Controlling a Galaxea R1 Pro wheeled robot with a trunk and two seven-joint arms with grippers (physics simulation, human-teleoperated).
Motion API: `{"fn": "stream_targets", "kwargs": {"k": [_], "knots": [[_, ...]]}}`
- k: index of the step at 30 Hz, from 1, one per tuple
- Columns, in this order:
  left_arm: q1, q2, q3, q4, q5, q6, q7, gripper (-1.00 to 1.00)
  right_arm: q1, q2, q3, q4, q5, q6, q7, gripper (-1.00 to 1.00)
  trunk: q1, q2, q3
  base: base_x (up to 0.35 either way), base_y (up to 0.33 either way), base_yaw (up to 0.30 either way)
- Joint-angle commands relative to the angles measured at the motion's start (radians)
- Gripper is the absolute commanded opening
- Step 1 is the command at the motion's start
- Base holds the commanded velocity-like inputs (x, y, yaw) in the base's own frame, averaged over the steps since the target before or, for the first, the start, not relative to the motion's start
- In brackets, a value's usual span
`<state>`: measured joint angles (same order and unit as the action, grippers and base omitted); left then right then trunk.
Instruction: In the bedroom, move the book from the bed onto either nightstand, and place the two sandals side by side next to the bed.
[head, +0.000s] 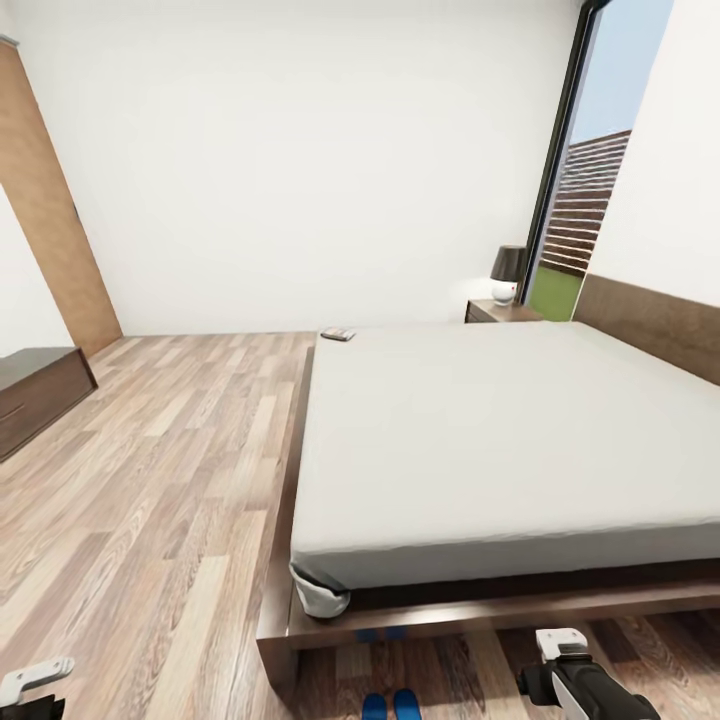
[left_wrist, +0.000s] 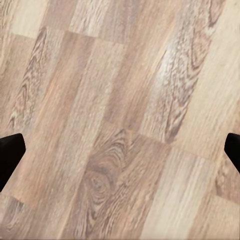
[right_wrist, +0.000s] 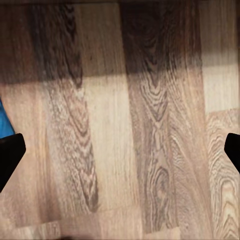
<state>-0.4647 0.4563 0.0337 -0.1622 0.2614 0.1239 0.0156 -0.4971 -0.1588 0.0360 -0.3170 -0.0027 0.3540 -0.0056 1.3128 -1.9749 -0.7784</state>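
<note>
- Bed: large low platform, dark brown frame, plain pale grey mattress; headboard against the wall beside the window. All places below are given relative to it.
- Book: small, thin, dark-covered; lies flat on the mattress at the bed's far corner on the foot side, just inside the edge. Cover detail too small to read.
- Sandals: pair, bright blue; on the floor just off the bed's near side, close to its near foot-end corner, lying side by side and nearly touching, toes towards the frame. A blue edge shows in the right wrist view.
- Nightstand: dark brown wood, at the far side of the bed by the headboard; carries a lamp with dark shade and white base.
- Low dark cabinet: well apart from the bed, across the plank floor beyond its foot end.
- Window: tall, dark-framed, beyond the bed's far headboard corner; slatted fence and grass outside.
- Left gripper: fingers spread wide, nothing between them, over bare floor well off the bed's foot end.
- Right gripper: fingers spread wide, holding nothing, over floor beside the bed's near side, just beside the sandals.
</note>
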Motion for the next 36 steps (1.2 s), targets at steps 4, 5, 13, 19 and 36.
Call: {"fn": "stream_targets", "kwargs": {"k": [4, 5, 13, 19, 36], "knots": [[0.006, -0.001, 0.003, -0.002, 0.006, 0.007, 0.002, 1.0, 0.0, 0.001, 0.004, -0.002, 0.0, 0.002, -0.001, 1.0, -0.016, 0.028, 0.012, 0.0, 0.0, 0.0], [0.009, -0.001, 0.003, -0.002, 0.005, 0.007, 0.002, 1.0, 0.0, 0.001, 0.004, -0.001, 0.0, 0.0, -0.001, 1.0, -0.019, 0.035, 0.015, 0.0, 0.0, 0.0], [0.028, -0.014, 0.004, -0.003, 0.005, 0.007, 0.003, 1.0, 0.0, 0.002, 0.003, 0.001, 0.0, -0.006, -0.001, 1.0, -0.05, 0.091, 0.04, 0.0, 0.0, 0.0], [0.041, -0.02, 0.004, -0.003, 0.005, 0.007, 0.003, 1.0, 0.0, 0.002, 0.003, 0.001, 0.0, -0.007, -0.001, 1.0, -0.073, 0.133, 0.059, 0.0, 0.0, 0.0], [0.087, -0.078, 0.007, -0.003, 0.007, -0.031, -0.003, 1.0, 0.0, 0.001, 0.001, 0.002, 0.0, -0.009, -0.002, 1.0, -0.138, 0.252, 0.112, 0.0, 0.0, 0.0]]}}
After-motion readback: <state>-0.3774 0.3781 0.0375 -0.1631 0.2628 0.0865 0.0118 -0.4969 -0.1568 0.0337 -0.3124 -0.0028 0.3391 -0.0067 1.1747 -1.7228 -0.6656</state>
